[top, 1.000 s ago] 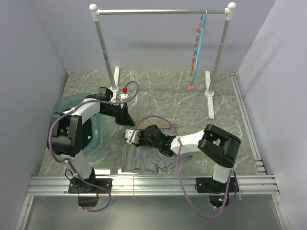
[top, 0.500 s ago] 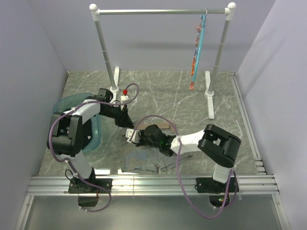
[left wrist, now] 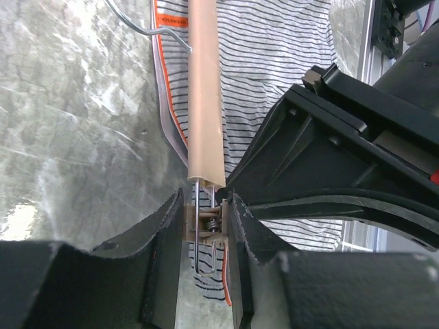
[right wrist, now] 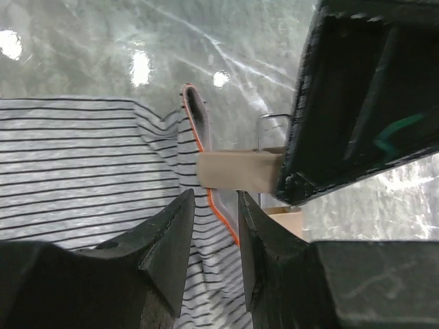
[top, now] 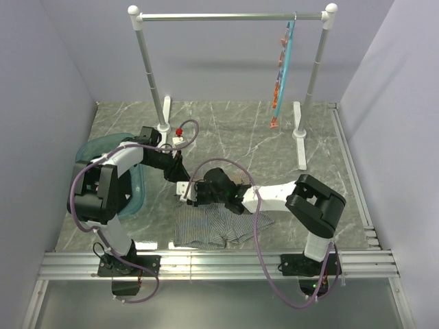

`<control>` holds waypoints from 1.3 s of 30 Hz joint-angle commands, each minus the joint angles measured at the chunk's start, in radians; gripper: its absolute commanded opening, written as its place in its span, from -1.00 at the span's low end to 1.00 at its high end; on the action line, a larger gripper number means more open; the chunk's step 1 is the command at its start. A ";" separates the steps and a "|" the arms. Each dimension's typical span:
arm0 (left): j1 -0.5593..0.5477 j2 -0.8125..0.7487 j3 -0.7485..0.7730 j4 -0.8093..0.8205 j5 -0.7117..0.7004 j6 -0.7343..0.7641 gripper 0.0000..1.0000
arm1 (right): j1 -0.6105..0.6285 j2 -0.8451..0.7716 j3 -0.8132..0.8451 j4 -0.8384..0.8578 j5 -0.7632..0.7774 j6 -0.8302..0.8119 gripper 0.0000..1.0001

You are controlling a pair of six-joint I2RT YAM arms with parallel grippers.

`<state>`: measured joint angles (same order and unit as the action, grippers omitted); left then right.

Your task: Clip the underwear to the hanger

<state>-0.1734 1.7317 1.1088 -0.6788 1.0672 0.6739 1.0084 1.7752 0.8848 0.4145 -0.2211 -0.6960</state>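
Surface: grey marble-pattern table (top: 233,130), lavender walls on three sides.
Rear fixture: white-and-steel clothes rail (top: 226,16), with a teal hanger (top: 281,68) hung near its right post.
Left edge: teal plastic basin (top: 92,147), partly under the left arm.
Striped boxer briefs (top: 206,229): lying flat on the table near the front edge, between the two arm bases; the orange-trimmed waistband (right wrist: 199,123) faces the rear.
Wooden hanger (left wrist: 206,89): lying across the waistband, with its wire hook (left wrist: 147,27) resting on the table.
Left gripper (left wrist: 206,209): clenched on the spring clip (left wrist: 206,229) at the bar's end, with a finger pressing each side.
Right gripper (right wrist: 214,202): fingers partly open, straddling the waistband edge just beside the bar's end.
Gripper spacing: the two grippers are almost touching.
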 commanded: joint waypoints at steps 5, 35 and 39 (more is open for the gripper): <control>0.000 -0.011 0.036 -0.039 0.016 0.043 -0.99 | -0.016 0.038 0.135 -0.147 -0.092 -0.010 -0.24; -0.008 0.009 0.063 -0.076 0.016 0.065 -0.99 | -0.024 0.095 0.195 -0.226 -0.044 0.039 -0.76; -0.009 0.008 0.059 -0.085 0.014 0.072 -0.99 | -0.022 0.093 0.194 -0.221 -0.041 0.041 -0.99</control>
<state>-0.1730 1.7329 1.1336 -0.7334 1.0527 0.7219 0.9894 1.8702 1.0595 0.1757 -0.2623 -0.6590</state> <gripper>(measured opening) 0.321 0.051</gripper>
